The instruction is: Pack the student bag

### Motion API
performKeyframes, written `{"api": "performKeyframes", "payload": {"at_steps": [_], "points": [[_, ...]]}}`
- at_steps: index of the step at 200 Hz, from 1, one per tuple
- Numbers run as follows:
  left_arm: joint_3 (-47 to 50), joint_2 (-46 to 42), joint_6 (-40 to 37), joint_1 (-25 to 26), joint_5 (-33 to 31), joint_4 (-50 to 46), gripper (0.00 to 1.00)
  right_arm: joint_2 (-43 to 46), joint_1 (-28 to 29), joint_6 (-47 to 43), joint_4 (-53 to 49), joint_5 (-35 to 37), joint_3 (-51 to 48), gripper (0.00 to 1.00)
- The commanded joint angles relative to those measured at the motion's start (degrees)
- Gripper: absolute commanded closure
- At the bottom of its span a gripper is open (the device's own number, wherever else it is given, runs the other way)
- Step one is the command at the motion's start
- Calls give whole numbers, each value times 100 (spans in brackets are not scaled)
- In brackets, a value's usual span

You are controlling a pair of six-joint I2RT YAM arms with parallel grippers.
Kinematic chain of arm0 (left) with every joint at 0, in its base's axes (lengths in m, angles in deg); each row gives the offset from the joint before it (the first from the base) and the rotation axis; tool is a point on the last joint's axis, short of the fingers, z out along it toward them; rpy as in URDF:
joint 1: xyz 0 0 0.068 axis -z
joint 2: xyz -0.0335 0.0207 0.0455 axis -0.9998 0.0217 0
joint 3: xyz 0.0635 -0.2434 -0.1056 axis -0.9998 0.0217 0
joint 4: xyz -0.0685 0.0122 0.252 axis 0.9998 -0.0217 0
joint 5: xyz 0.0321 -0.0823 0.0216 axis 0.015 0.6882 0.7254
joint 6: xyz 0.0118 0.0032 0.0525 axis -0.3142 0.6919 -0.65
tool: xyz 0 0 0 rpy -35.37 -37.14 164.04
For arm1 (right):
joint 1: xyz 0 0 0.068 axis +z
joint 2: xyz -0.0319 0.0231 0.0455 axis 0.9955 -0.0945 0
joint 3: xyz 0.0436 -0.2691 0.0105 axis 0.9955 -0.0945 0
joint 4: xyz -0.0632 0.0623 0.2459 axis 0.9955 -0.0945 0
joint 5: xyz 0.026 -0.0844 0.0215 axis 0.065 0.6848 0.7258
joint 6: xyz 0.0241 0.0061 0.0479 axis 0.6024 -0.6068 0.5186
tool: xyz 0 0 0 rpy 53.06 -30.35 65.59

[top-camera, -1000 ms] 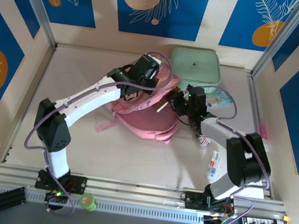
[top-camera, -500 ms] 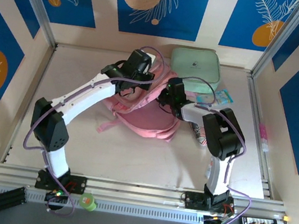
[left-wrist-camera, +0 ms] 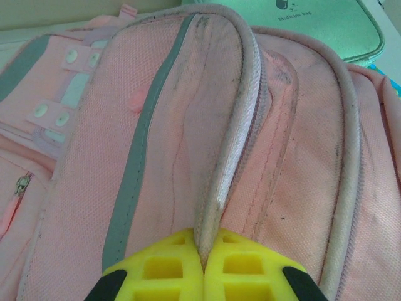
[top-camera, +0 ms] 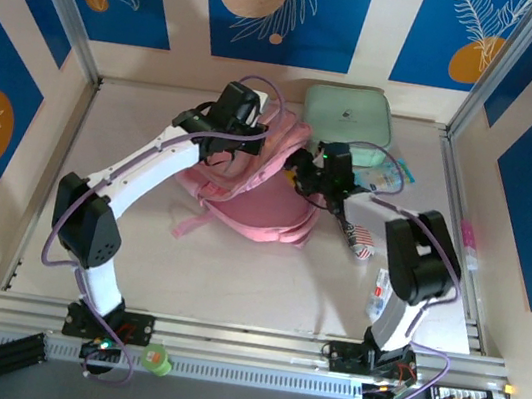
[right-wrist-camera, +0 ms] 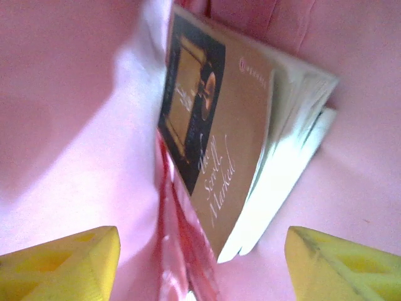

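We see the large soft pink fabric backpack (top-camera: 245, 201) lying on the far half of the pale table (top-camera: 252, 288), a little left of the middle, between the two arms. Its body sprawls crosswise, so the long axis seems to run from near left to far right, though the slumped cloth keeps us from being sure. A loose strap end trails off its near-left corner, and the mouth faces right, toward the right arm. The left fingers (left-wrist-camera: 163, 276) are pressed together on the piped, zip-lined rim of the backpack, holding that flap lifted. The right fingers (right-wrist-camera: 69, 263) stand wide apart inside the pink lining, gripping nothing. Ahead of them, touching neither, a tan-covered paperback book with a dark picture panel and white script (right-wrist-camera: 219, 144) leans inside the backpack with its page edges to the right.

At the far side the mint-green rectangular zip case (top-camera: 350, 114) sits just beside the backpack's top and against the back edge, so room is tight there. On the right a blue patterned flat packet (top-camera: 388, 176), a small red-and-white striped item (top-camera: 361, 241) and a small pale tube-like item (top-camera: 380, 294) lie between the backpack and the side rail. Open table runs from the backpack to the left rail and to the near rail
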Motion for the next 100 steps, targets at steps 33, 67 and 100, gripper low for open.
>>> {"api": "performKeyframes", "payload": {"at_steps": [33,67,100], "points": [[103,-47,148,-166,768,482,100,1765,-712,-394,-1247,-2,-1168,30],[207,132,77,-167,1656,522,59,2692,-1136,-927,-1852,81,-1526,27],[898,-349,129,-187,1255,648,19,3019,-1262,-1487,-2398,66,-1459,25]]}}
